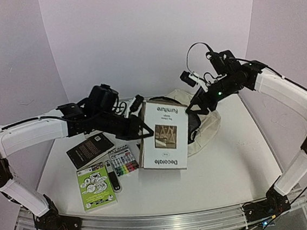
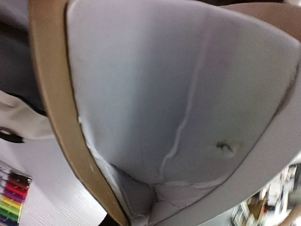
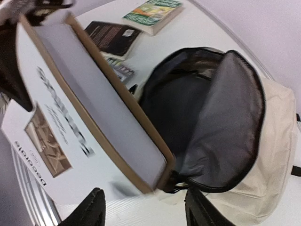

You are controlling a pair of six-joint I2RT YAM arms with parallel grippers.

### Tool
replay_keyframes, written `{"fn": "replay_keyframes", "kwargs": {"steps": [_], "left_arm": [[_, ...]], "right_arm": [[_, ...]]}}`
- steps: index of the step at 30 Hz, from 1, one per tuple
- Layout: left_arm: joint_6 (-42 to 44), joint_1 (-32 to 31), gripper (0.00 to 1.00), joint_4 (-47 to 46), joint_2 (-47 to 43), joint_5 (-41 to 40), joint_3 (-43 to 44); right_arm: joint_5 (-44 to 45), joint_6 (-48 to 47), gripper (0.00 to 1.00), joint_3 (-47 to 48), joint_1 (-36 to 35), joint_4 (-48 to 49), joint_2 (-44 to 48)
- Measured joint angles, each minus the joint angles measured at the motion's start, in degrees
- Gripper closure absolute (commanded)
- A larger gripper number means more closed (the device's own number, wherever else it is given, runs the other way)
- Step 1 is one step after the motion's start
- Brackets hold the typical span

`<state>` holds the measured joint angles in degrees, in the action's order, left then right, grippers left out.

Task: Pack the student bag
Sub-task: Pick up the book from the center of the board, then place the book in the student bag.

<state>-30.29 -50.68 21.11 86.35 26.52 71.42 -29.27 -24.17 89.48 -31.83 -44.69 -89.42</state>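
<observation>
- Bag [image 1: 208, 127] lies at the back of the table [image 1: 229, 167], right of centre, on its side. Its mouth gapes towards the arms and the dark lining [image 3: 221, 117] shows.
- Big white book [image 1: 163, 136] is tilted up right in front of that mouth. From the right wrist, its lower corner sits at the bag's rim.
- Left gripper [image 1: 142, 128] is at the book's left edge. Its own camera sees mostly the book, which it grips.
- Right gripper [image 3: 146, 212] hangs over the bag, fingers spread apart, nothing between them, clear of the book.
- On the left of the table lie a black book [image 1: 90, 148], a green book [image 1: 95, 186] and a pack of markers [image 1: 124, 162], the markers close beside the bag.
</observation>
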Motion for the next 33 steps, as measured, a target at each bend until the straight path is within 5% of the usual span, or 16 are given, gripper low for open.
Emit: {"fn": "replay_keyframes", "kwargs": {"steps": [3, 11, 18, 25, 28, 33], "left_arm": [[-7.14, 4.03, 0.85, -0.72, -2.87, -4.44, 0.18], [-24.31, 10.21, 0.9, 2.5, 2.41, -14.87, 8.46], [-33.17, 10.14, 0.97, 9.12, 16.15, -15.65, 19.67], [-40.65, 10.15, 0.96, 11.47, 19.01, -14.05, 16.1], [-42.07, 10.15, 0.95, 11.3, 19.45, -12.7, 15.37], [-42.52, 10.13, 0.93, 10.07, 21.87, -10.29, 15.82]], "right_arm": [[3.31, 4.9, 0.17, 4.96, 3.1, 2.75, -5.47], [10.42, 12.12, 0.13, 9.37, 3.02, 6.53, -16.41], [16.07, 15.65, 0.07, 16.09, 3.35, 8.28, -27.98], [19.74, 16.27, 0.04, 19.29, 5.95, 8.92, -34.98], [21.05, 15.84, 0.15, 19.56, 6.97, 8.96, -36.34], [20.84, 14.89, 0.7, 19.7, 7.95, 8.97, -38.08]]}}
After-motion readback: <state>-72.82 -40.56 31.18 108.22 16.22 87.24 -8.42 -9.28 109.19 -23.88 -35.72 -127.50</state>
